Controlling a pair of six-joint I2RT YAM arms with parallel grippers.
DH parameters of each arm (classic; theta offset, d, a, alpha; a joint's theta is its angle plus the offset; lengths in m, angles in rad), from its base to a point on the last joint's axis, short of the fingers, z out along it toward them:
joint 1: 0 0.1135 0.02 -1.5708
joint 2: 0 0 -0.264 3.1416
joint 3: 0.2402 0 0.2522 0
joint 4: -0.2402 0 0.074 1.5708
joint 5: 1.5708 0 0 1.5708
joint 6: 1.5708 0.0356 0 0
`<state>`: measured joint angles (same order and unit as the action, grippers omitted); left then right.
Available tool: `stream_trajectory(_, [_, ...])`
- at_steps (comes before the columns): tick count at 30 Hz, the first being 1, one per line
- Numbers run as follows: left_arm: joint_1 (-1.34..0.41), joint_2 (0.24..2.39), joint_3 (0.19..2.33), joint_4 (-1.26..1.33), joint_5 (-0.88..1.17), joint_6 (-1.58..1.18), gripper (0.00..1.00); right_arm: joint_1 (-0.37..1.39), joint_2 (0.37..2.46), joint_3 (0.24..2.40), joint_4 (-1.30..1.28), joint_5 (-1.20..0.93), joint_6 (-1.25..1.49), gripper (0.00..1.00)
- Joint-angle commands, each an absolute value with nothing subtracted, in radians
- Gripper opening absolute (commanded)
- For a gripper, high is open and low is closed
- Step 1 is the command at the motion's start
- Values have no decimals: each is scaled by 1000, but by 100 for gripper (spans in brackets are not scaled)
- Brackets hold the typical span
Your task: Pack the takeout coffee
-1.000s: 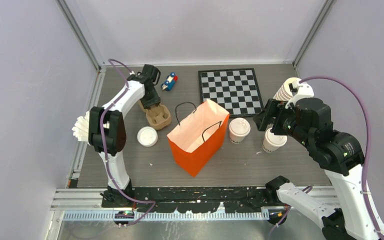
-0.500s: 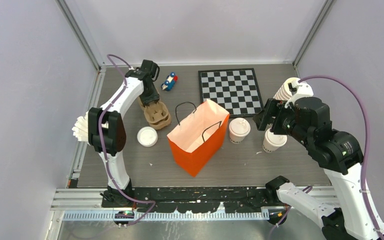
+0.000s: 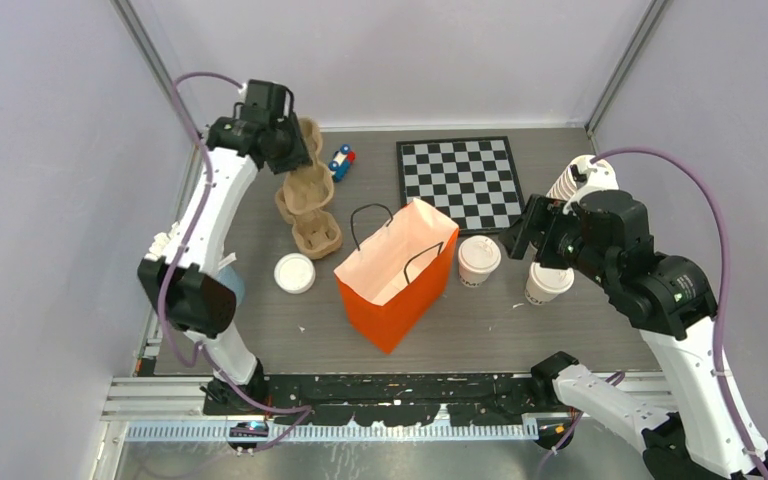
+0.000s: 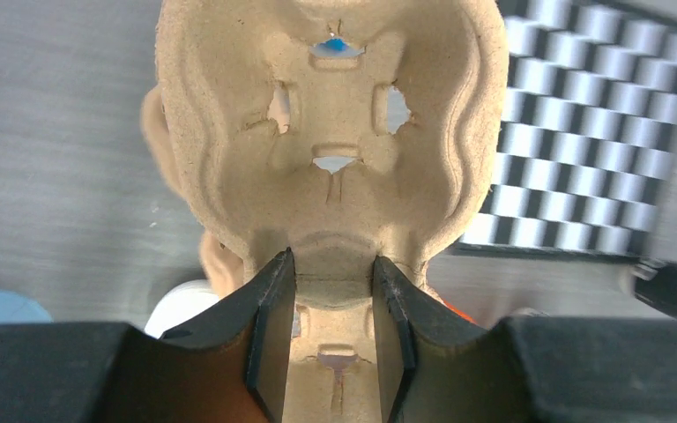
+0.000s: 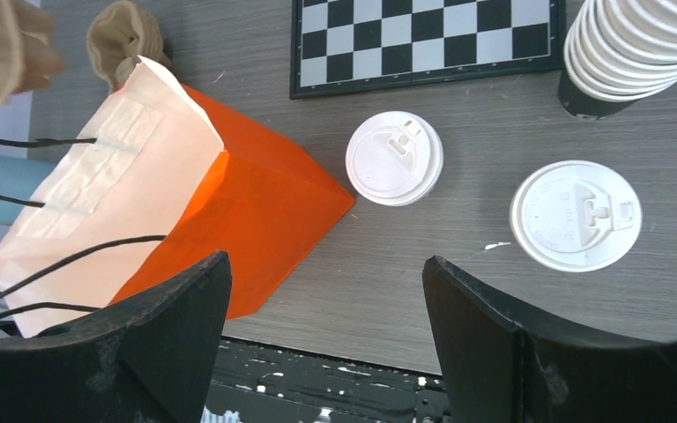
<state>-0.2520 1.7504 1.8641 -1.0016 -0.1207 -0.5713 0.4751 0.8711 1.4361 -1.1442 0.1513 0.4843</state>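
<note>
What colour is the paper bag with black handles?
Orange paper bag, clearest in the top external view.

walls (image 3: 410, 50): pale lilac — plain | table (image 3: 260, 340): grey wood-grain | frame (image 3: 160, 68): aluminium posts at corners

L arm up, L claw (image 4: 331, 264) clamped on pulp carrier (image 4: 335, 132). R claw (image 5: 324, 273) wide open, slanting left.

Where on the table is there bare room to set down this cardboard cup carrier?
Bare: the front strip of table right of the orange bag, and the gap between toy car and chessboard. Crowded: the bag's right side, where two lidded cups stand.
</note>
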Motion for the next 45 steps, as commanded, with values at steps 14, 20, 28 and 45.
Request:
stream_trajectory(14, [-320,1375,1952,-778,476,-551,33,478,938,1467,-1085,46,652,82])
stream_trajectory(20, [-411,1346,1967,-707,567,-561,32,478,948,1478,-1102,40,658,82])
stream_trajectory(28, [-584,1387,1950,-676,610,-543,32,478,949,1502,-1117,35,656,81])
stream_trajectory(45, [-670,1453,1935,-859,605,-402,30,478,965,1548,-1045,-76,1089,78])
